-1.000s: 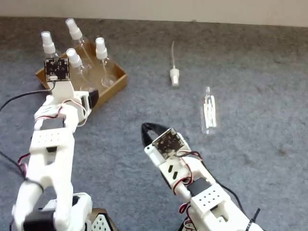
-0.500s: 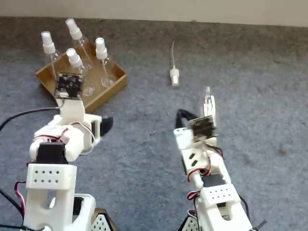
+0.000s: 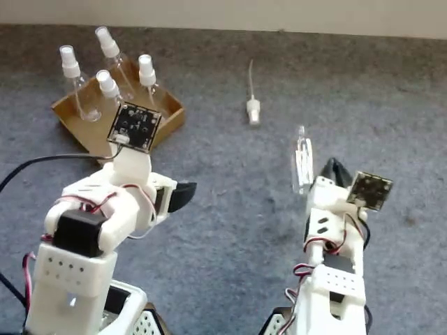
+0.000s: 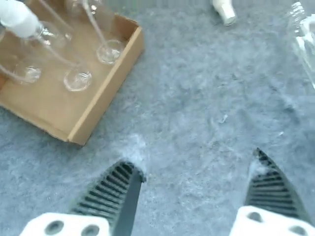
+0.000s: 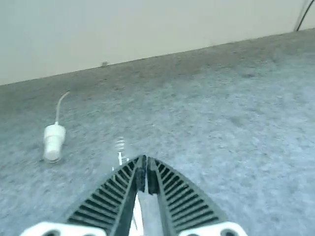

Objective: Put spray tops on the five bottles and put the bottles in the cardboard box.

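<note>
Grey carpet (image 3: 230, 223) runs across the table to a pale wall behind. On the left arm's side sits the box (image 3: 172, 120), with four capped bottles (image 3: 148, 77) standing upright inside. We judge that share of the job done. What remains lies out in the open: a bare bottle (image 3: 302, 164) on its side near the right arm, and a loose spray top (image 3: 253, 110) a little beyond it, tube pointing away. Our right gripper (image 5: 146, 164) hovers just beside the bottle's near end, jaws pressed together on nothing. It will need to part them before it can grasp. Our left gripper (image 4: 197, 167) hangs spread wide over bare carpet between box and bottle, holding nothing. We take it as ready to fetch the top.
</note>
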You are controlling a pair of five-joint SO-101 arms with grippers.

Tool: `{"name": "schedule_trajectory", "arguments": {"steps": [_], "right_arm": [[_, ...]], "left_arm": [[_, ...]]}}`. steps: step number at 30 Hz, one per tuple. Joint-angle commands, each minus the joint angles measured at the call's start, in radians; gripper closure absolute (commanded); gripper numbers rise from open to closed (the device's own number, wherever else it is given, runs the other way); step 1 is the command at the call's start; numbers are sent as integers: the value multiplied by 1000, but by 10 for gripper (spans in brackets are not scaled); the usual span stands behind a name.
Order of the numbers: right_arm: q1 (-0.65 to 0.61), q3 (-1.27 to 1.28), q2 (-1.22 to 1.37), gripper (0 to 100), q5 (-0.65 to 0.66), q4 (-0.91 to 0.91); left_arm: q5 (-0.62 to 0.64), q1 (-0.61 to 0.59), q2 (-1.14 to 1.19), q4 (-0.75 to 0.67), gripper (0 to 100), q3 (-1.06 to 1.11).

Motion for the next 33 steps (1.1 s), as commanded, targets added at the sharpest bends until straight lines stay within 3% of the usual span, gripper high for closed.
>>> {"name": "schedule_trajectory", "arguments": {"steps": [1,11,29,33], "right_arm": [[127,-45,-16,993,-14,-1],[390,25,-16,992,-12,-8],[647,113,-10,992,-12,2],[657,113,-15,992,-12,90]], "left_arm": [[58,68,148,41,709,-140],[84,249,567,121,709,-496],[275,446,1190,282,709,-1070],[331,478,1291,288,709,-1198]]}}
